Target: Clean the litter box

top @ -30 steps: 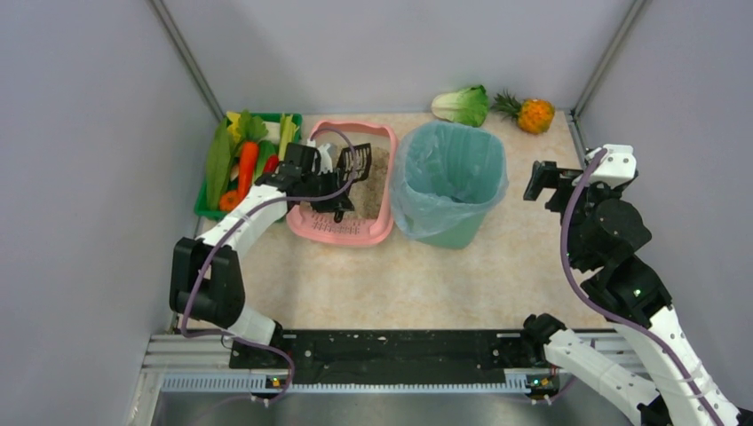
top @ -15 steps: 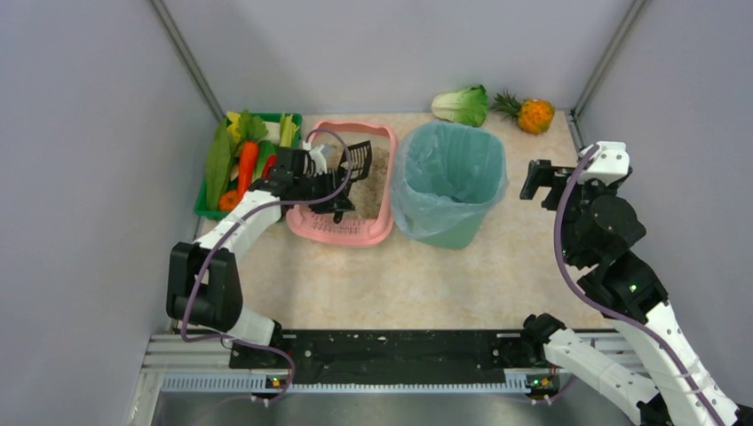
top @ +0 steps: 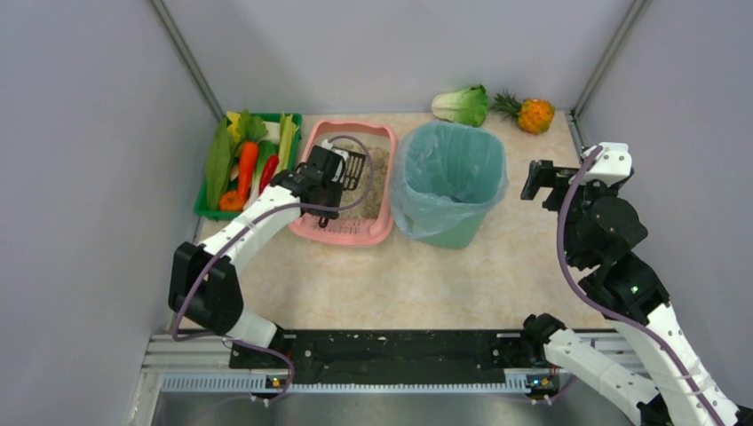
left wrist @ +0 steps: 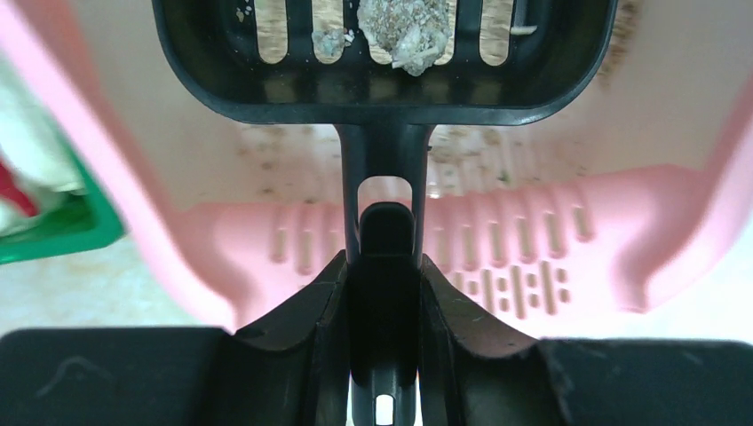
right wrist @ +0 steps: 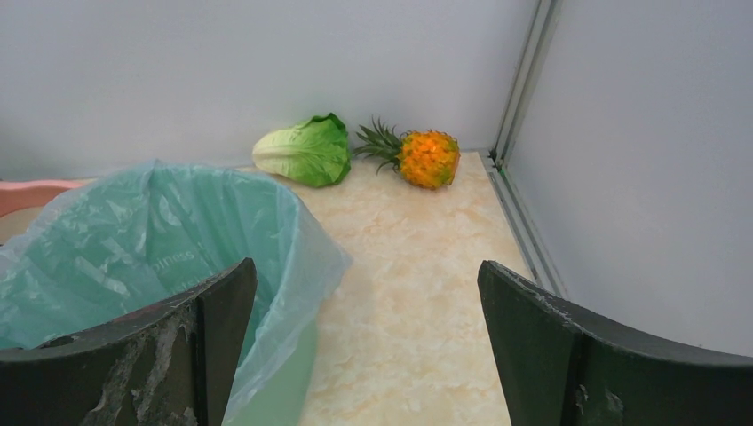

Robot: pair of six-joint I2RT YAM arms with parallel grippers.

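The pink litter box sits at the back left of the table with grey-beige litter inside and its slotted grille at the near end. My left gripper is shut on the handle of a black slotted scoop, held over the box. A grey clump of litter lies in the scoop. In the left wrist view the gripper clamps the handle from both sides. My right gripper is open and empty, raised to the right of the teal bag-lined bin.
A green crate of vegetables stands left of the litter box. A lettuce and a pineapple lie at the back right; both show in the right wrist view, the lettuce left of the pineapple. Grey walls enclose three sides.
My left gripper has turned with the scoop, now pointing further into the box. The right arm shifted slightly left a second ago, then held still.
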